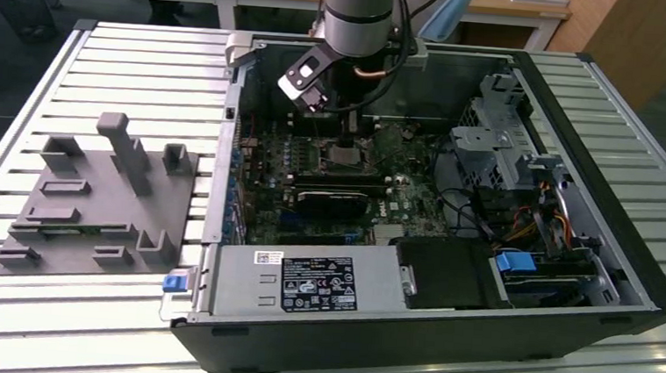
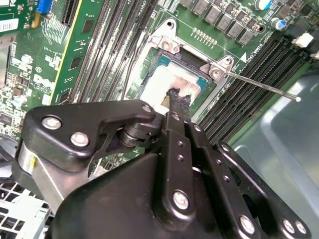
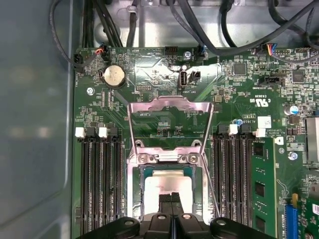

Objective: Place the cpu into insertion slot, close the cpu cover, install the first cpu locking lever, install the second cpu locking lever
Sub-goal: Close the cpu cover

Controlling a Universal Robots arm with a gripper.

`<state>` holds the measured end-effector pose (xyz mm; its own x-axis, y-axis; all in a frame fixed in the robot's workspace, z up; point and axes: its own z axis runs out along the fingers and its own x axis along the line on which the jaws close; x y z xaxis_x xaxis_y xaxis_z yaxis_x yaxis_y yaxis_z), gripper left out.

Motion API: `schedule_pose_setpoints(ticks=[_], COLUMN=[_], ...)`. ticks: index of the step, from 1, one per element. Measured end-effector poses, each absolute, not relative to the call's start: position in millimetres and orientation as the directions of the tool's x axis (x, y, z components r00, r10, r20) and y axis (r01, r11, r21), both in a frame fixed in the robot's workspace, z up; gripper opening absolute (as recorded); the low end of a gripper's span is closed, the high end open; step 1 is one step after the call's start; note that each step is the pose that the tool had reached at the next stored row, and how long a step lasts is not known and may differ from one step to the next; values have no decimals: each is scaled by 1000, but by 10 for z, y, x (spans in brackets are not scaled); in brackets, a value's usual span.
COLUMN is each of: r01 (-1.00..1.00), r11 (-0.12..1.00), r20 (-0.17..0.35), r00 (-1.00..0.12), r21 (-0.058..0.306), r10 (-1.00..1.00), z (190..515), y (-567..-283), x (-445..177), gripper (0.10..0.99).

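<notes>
While the cpu cover [image 3: 149,105] lies swung open, step: settling the cpu [image 3: 167,181] flat in the insertion slot [image 3: 133,184].
Claw [image 3: 172,197]: narrow, fingertips together over the cpu's top.
Care: likely light, level pressure only.

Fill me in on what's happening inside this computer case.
A single robot arm is reaching down into an open computer case. Its gripper, fingers pressed together, points tip-down right over the cpu, which lies flat in the insertion slot. Whether the tips touch the chip can't be told. The cpu cover is flipped back open, and a thin locking lever sticks out free, not latched.
</notes>
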<state>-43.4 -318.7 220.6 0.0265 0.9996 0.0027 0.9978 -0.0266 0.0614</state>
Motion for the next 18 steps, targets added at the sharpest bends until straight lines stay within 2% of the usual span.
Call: schedule_pose_setpoints(ticks=[18], r01=[998], r11=[-27], r20=[3], r00=[27], r21=[60], r10=[1000], z=[2364], y=[-3186], x=[-434], gripper=[106])
